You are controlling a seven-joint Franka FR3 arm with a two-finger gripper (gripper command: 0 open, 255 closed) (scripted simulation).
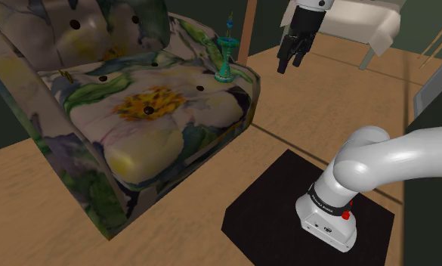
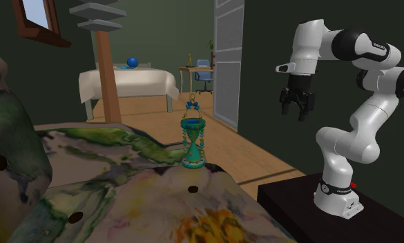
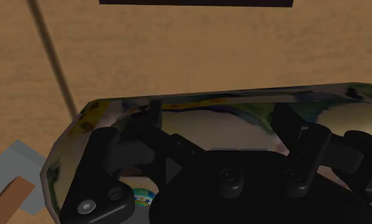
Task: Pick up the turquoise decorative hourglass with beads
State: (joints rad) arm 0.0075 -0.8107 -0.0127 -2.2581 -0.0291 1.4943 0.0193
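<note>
Standing upright on the floral armchair (image 1: pixel 151 113) seat's corner nearest the tool (image 1: pixel 289 66), the turquoise hourglass (image 1: pixel 226 53) has its long axis vertical, beaded top upward. The tool hangs in the air well apart, fingers spread, empty. Its body hides much of the seat in the wrist view.

White arm (image 2: pixel 359 131) w/ dark joints (image 2: pixel 347 45), all-blk gripper (image 2: pixel 297 116), red btn (image 2: pixel 352 184) (low down)

On floral armchair (image 1: pixel 98 155), hourglass (image 1: pixel 225 54), apparently upright
</note>
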